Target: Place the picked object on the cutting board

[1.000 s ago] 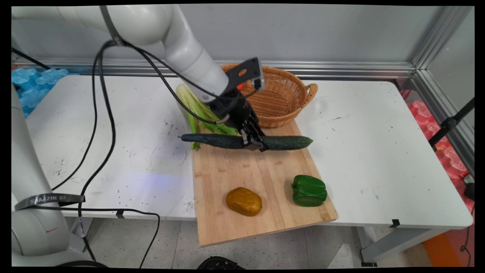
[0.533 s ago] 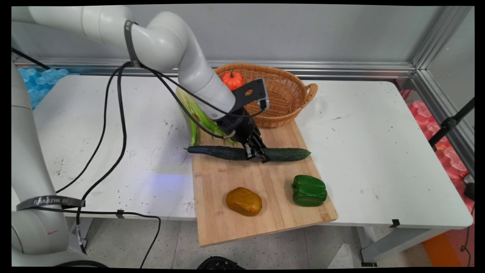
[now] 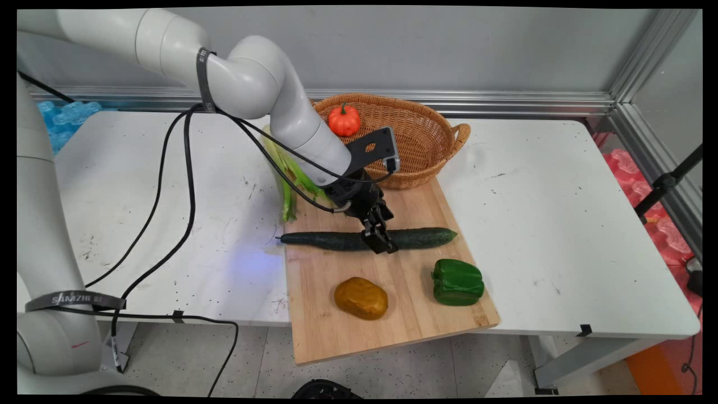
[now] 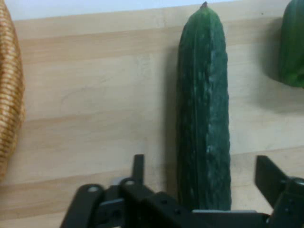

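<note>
A long dark green cucumber (image 3: 420,238) (image 4: 203,118) lies across the wooden cutting board (image 3: 336,269) (image 4: 95,95), its left end sticking out over the white table. My gripper (image 3: 379,242) (image 4: 202,164) stands over its middle, open. In the hand view one finger shows on each side of the cucumber, with a gap of bare board between each finger and the skin.
A brown potato (image 3: 361,298) and a green bell pepper (image 3: 458,282) (image 4: 293,42) lie on the board's near part. A wicker basket (image 3: 415,146) (image 4: 8,95) holding a small orange pumpkin (image 3: 344,119) stands behind the board. Pale green celery stalks (image 3: 286,174) lie left of the basket.
The gripper has carried the cucumber straight down until it rests on the board. The fingers now stand apart from it. The pumpkin has come out from behind the arm.
</note>
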Robot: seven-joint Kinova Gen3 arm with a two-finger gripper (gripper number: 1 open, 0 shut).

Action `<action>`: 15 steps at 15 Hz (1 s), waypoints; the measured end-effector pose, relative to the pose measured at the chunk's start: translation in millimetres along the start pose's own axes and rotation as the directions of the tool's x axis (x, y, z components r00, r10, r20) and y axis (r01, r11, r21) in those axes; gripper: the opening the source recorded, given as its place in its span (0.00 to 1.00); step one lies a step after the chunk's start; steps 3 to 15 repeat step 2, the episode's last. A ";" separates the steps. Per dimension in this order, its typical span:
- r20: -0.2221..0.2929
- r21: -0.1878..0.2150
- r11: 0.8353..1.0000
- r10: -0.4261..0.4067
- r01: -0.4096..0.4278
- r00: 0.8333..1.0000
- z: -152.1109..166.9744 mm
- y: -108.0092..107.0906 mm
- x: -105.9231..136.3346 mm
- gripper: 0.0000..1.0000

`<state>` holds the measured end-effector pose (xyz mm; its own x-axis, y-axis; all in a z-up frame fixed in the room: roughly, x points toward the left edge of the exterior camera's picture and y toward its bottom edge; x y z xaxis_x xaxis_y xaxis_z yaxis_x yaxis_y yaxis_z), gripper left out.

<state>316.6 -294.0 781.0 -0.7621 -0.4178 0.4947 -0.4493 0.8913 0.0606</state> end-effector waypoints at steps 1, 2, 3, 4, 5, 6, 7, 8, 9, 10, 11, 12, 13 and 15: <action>-0.003 0.000 1.000 0.001 -0.001 1.000 -0.3 -0.6 0.0 1.00; -0.008 0.001 1.000 0.003 -0.003 1.000 -1.9 -1.3 0.3 1.00; -0.008 0.001 1.000 0.003 -0.003 1.000 -1.9 -1.3 0.3 1.00; -0.008 0.001 1.000 0.003 -0.003 1.000 -1.9 -1.3 0.3 1.00; -0.008 0.001 1.000 0.003 -0.003 1.000 -1.9 -1.3 0.3 1.00; -0.008 0.001 1.000 0.003 -0.003 1.000 -1.9 -1.3 0.3 1.00; -0.008 0.001 1.000 0.003 -0.003 1.000 -1.9 -1.3 0.3 1.00; -0.008 0.001 1.000 0.003 -0.003 1.000 -1.9 -1.3 0.3 1.00; -0.008 0.001 1.000 0.003 -0.003 1.000 -1.9 -1.3 0.3 1.00; -0.008 0.001 1.000 0.003 -0.003 1.000 -1.9 -1.3 0.3 1.00; -0.008 0.001 1.000 0.003 -0.003 1.000 -1.9 -1.3 0.3 1.00; -0.008 0.001 1.000 0.003 -0.003 1.000 -1.9 -1.3 0.3 1.00; -0.008 0.001 1.000 0.003 -0.003 1.000 -1.9 -1.3 0.3 1.00; -0.008 0.001 1.000 0.003 -0.003 1.000 -1.9 -1.3 0.3 1.00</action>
